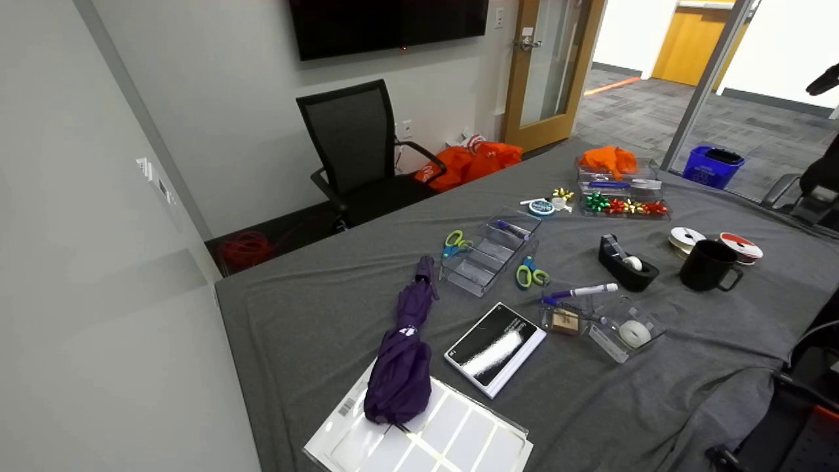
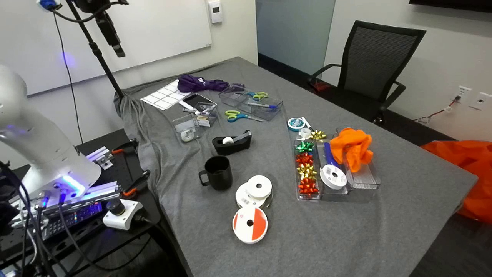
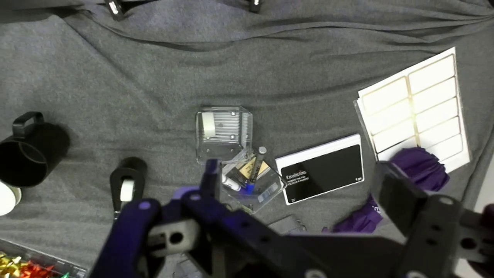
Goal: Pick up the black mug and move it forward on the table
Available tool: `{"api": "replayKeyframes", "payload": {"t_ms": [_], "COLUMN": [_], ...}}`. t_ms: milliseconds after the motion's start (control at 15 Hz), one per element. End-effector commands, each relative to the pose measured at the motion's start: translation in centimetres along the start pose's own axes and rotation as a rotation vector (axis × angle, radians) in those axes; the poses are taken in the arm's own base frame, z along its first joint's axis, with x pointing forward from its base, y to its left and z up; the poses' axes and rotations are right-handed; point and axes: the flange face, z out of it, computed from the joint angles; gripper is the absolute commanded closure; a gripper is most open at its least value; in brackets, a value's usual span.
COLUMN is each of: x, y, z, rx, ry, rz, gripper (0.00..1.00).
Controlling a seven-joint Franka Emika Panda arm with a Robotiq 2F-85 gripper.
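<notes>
The black mug stands upright on the grey-clothed table, its handle toward the robot base side. It also shows in an exterior view near the right side, and at the left edge of the wrist view, partly cut off. My gripper is open and empty, high above the table. Between its fingers I see a black and white ink pad box and a clear tray, with the mug well off to the left. A dark part that looks like the gripper hangs at the top left in an exterior view.
A black tape dispenser and white ribbon spools stand close to the mug. Clear trays, a purple umbrella, the ink pad box, scissors and a bow tray lie farther off.
</notes>
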Motion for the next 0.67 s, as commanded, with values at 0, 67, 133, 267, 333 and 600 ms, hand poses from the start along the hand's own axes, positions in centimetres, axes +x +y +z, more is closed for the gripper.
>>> {"api": "replayKeyframes", "payload": {"t_ms": [0, 67, 133, 267, 333, 600], "x": [0.4, 0.6, 0.8, 0.8, 0.8, 0.8], "y": [4.4, 5.5, 6.6, 5.6, 6.1, 6.2], "z": [0.7, 0.7, 0.7, 0.2, 0.2, 0.2], "rx": [-0.046, -0.063, -0.078, -0.062, -0.062, -0.063], "ry": [0.029, 0.042, 0.055, 0.041, 0.043, 0.045], "rz": [-0.055, -0.068, -0.094, -0.066, -0.072, -0.076], "gripper": [0.0, 0.0, 0.0, 0.0, 0.0, 0.0]}}
